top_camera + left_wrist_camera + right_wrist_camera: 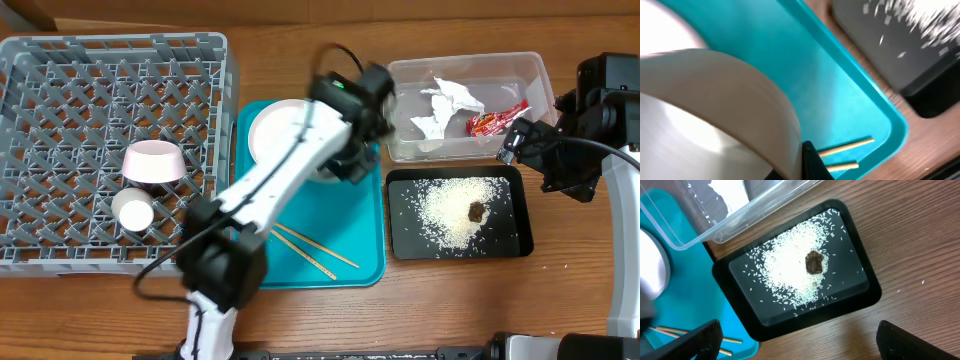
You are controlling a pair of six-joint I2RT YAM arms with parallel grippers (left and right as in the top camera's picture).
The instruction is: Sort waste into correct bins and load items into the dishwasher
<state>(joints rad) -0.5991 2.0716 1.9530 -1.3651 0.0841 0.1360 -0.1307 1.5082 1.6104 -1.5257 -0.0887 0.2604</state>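
My left gripper (pixel 345 160) is over the teal tray and is shut on the rim of the white bowl (pixel 730 100). One black finger (pixel 807 157) presses the bowl's outer wall. The arm hides most of the bowl from overhead. The white plate (pixel 275 130) and two chopsticks (pixel 315 250) lie on the teal tray. The pink bowl (pixel 153 162) and white cup (pixel 133 209) sit in the grey rack (pixel 60 90). The clear tub (pixel 535 75) holds tissue pieces (pixel 440 105) and the red wrapper (pixel 495 120). The black tray (pixel 860 300) holds rice (pixel 785 272) and a brown scrap (pixel 813 262). My right gripper (pixel 805 345) is open and empty above the black tray's near edge.
The teal tray (pixel 365 255) lies between the rack and the two bins, with its raised rim close to the black tray (pixel 400 245). Bare wooden table (pixel 450 300) runs along the front. The right arm's body (pixel 600 110) stands at the right edge.
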